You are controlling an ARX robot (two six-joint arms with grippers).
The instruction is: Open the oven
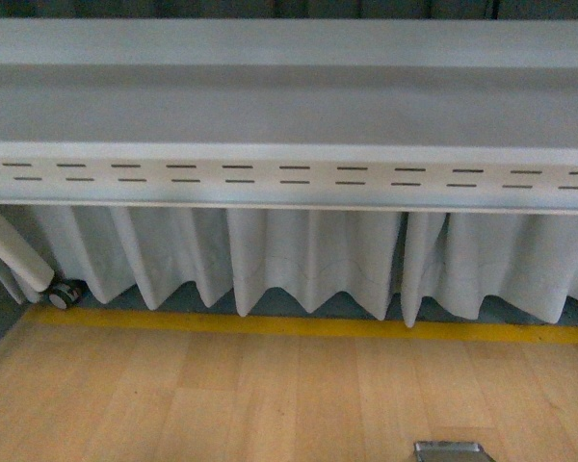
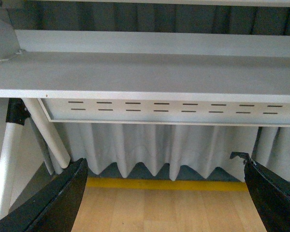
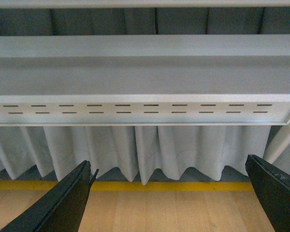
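Front view: white bench [image 1: 289, 115] spans the whole width, seen from low down and close. A row of paired slots runs along its apron [image 1: 289, 178]. Below hangs a pleated white curtain [image 1: 308, 255], its hem just above a yellow line [image 1: 318, 327] on the wood floor [image 1: 222, 395]. At far left a slanted white leg [image 1: 14, 255] ends near a small caster [image 1: 65, 293]. A grey metal edge [image 1: 451, 449] shows at the bottom of the view; cannot tell what it is.

Oven: shows in none of the three views, so its place cannot be told.

Left gripper [image 2: 162, 160]: open wide, the two black fingers [image 2: 53, 203] well apart, nothing between them. It faces the bench's slotted apron and curtain, near the bench's left end where white legs [image 2: 48, 135] angle down.

Right gripper [image 3: 168, 162]: also spread wide, black fingers [image 3: 58, 203] apart, holding nothing. It faces the same apron and curtain, toward the bench's right end.

Neither gripper touches the bench.
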